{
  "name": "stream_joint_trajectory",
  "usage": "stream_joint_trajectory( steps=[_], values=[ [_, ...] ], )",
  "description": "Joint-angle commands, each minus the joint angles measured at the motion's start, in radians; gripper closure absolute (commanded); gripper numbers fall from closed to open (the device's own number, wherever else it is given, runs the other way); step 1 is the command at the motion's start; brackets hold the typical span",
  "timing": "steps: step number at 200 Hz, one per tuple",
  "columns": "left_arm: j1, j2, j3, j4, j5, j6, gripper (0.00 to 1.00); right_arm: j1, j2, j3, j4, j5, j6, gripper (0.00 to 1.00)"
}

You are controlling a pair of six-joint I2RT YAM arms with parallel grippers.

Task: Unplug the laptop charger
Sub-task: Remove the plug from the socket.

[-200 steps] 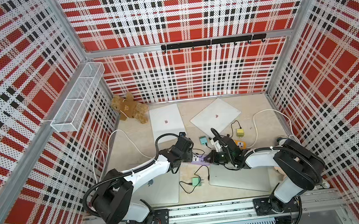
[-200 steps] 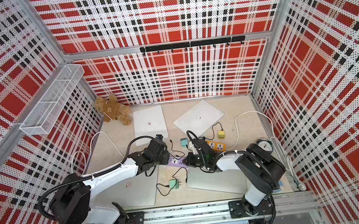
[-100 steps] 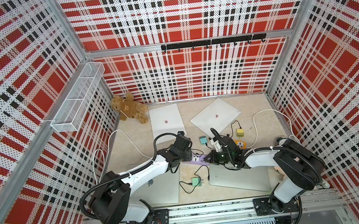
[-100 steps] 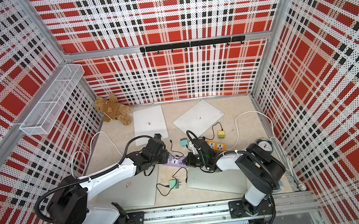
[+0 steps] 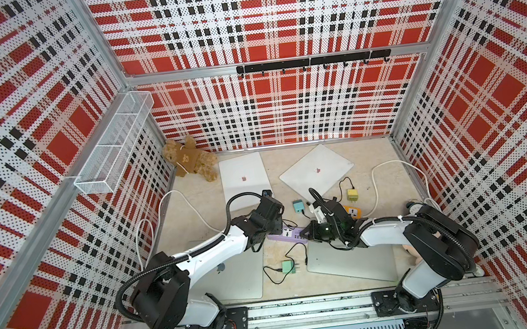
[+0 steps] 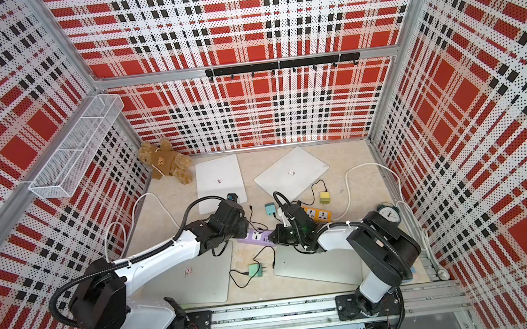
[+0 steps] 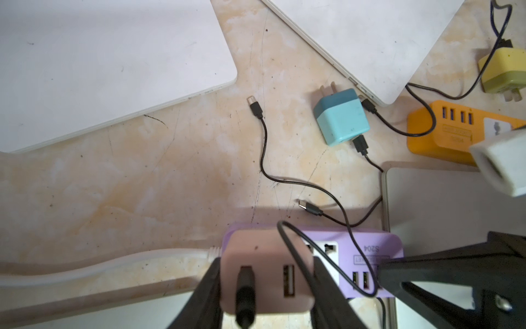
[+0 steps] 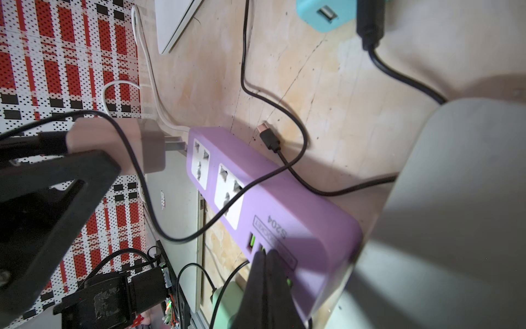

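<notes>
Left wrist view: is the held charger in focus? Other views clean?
Left wrist: the pink charger is soft, too near the lens; the teal charger beyond is crisp. Right wrist: the purple power strip is fairly sharp, but the near gripper parts are soft. In both top views, wide-angle bowing of the walls.

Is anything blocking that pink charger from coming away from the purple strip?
Nothing visible. The left hand holds the pink charger, prongs bare beside the purple strip; only its own black cable drapes across.
</notes>
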Motion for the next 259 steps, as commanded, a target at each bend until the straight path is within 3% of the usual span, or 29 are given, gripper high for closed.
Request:
stream_joint_trajectory(
  steps=[1, 124, 189, 259],
  values=[
    [-0.011, -0.008, 0.037, -0.006, -0.025, 0.011, 0.77, 0.006, -0.036, 0.013, -0.055, 0.035, -0.016, 1.00],
    [-0.013, 0.037, 0.124, -0.081, -0.052, 0.044, 0.77, 0.002, -0.163, 0.024, -0.148, 0.104, -0.049, 0.99],
    [0.049, 0.142, 0.217, -0.229, -0.104, 0.124, 0.76, -0.019, -0.181, 0.008, -0.167, 0.112, -0.072, 0.99],
    [0.055, 0.282, 0.335, -0.376, -0.196, 0.313, 0.76, -0.042, -0.184, 0.007, -0.174, 0.107, -0.094, 0.99]
  ],
)
